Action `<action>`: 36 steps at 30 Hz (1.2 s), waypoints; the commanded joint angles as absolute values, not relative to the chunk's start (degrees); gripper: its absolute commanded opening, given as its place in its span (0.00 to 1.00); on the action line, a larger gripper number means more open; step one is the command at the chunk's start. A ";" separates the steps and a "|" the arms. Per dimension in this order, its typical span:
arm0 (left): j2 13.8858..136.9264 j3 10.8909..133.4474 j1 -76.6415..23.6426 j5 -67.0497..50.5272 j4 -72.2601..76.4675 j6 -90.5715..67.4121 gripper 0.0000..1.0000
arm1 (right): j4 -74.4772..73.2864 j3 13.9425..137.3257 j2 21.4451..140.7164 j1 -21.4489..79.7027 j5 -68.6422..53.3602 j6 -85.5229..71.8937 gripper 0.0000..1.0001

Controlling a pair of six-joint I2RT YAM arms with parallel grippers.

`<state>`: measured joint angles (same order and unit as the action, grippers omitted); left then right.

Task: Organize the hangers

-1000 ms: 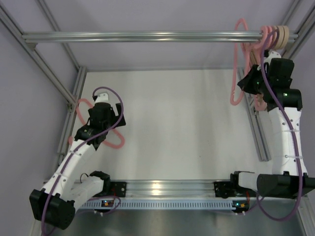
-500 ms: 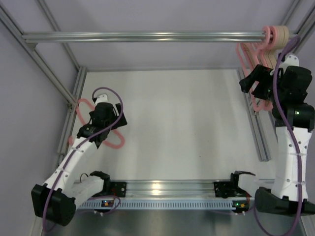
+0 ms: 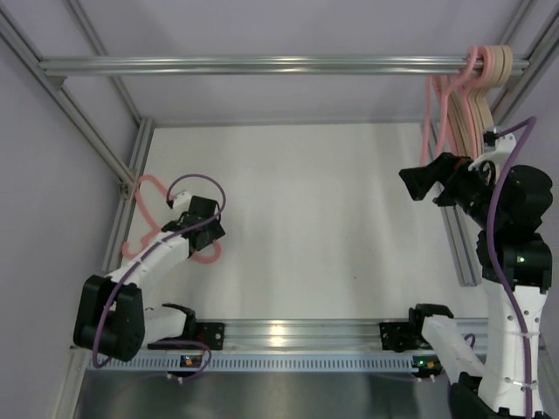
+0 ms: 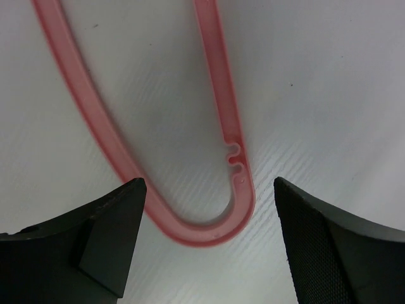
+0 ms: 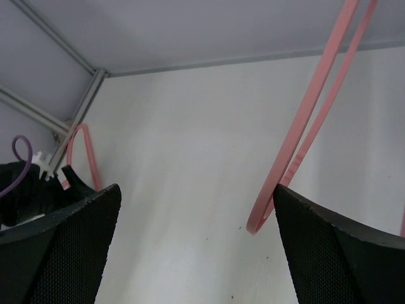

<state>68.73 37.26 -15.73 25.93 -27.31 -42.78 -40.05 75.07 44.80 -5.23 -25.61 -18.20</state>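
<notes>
One pink hanger (image 3: 147, 188) lies flat on the white table at the left. My left gripper (image 3: 210, 237) is low over its rounded end (image 4: 212, 229). It is open, with one finger (image 4: 111, 237) on each side of that end and neither touching it. Several pink and beige hangers (image 3: 476, 105) hang by their hooks from the overhead rail (image 3: 262, 65) at the far right. My right gripper (image 3: 421, 183) is open and empty, left of and below the hanging group. A hanging pink hanger (image 5: 302, 142) ends just beside its right finger (image 5: 335, 247).
Aluminium frame posts (image 3: 87, 122) run along the table's left side, and a frame bar (image 3: 458, 249) along its right. A rail (image 3: 288, 330) joins the arm bases at the near edge. My left arm (image 5: 25, 193) shows in the right wrist view.
My right gripper has opened and drawn back left from the rail, leaving the pink hanger hanging there. My left gripper has come down over the end of the hanger on the table.
</notes>
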 commanded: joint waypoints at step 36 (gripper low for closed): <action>106.63 68.38 -51.50 12.47 -16.35 -60.91 0.74 | -32.96 65.66 46.76 13.27 -18.73 -11.87 0.99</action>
